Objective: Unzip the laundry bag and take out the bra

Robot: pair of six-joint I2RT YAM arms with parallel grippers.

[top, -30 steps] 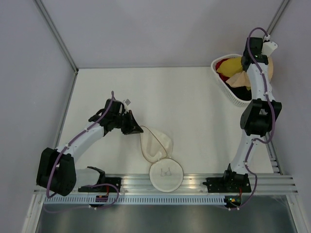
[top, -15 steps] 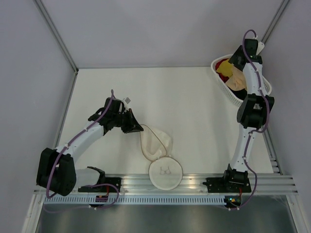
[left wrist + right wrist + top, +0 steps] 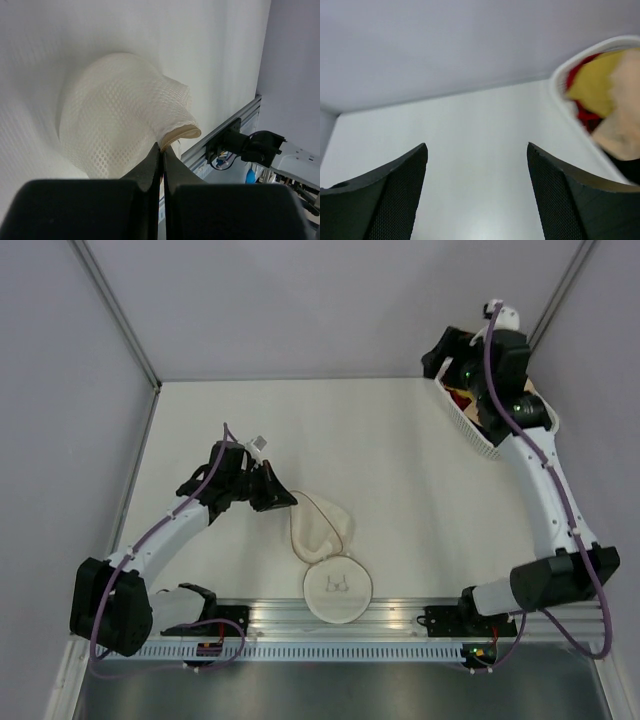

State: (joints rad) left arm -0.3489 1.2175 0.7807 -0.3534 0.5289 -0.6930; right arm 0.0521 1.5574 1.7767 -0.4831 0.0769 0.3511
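Laundry bag [image 3: 120, 110] rim sits pinched in the left claw [image 3: 162, 156].

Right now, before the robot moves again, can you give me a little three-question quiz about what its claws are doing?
1. True or false: the right claw is open and holds nothing.
2. Pick one. What is the left claw pinching?
A) the rim of the white mesh laundry bag
B) a red shirt
C) the metal rail at the table's edge
3. Fill the gap: the peach-beige padded bra lies in the white plastic lattice basket, beside a ____ cloth.

Key: 1 true; 2 A; 3 yellow.
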